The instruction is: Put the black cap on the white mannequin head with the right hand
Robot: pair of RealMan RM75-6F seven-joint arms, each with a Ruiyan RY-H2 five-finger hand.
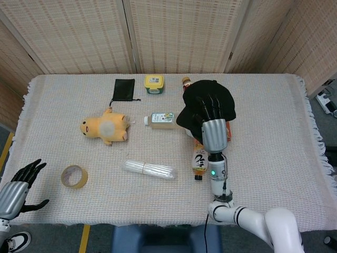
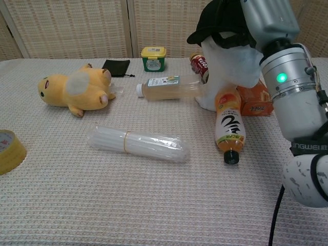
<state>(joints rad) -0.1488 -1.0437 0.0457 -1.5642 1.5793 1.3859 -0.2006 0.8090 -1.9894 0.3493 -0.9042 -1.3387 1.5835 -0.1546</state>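
Note:
The black cap [image 1: 202,103] sits over the white mannequin head [image 2: 228,64], its brim pointing to the front left. From above, the cap hides almost all of the head. My right hand [image 1: 212,124] lies on the cap's top and near side, its fingers spread over the crown and letting go of it. The chest view shows the cap [image 2: 218,20] low on the head's brow, with the right hand [image 2: 264,18] at its rear side. My left hand [image 1: 18,184] hangs off the table's front left corner, fingers apart and holding nothing.
An orange-label bottle [image 1: 199,155] lies just in front of the head, beside an orange box [image 2: 254,100]. A tea bottle [image 1: 163,119], a yellow plush [image 1: 105,128], a wrapped tube bundle [image 1: 149,168] and a tape roll [image 1: 74,176] lie to the left. A black pouch [image 1: 124,88] and a green tub [image 1: 154,83] lie at the back.

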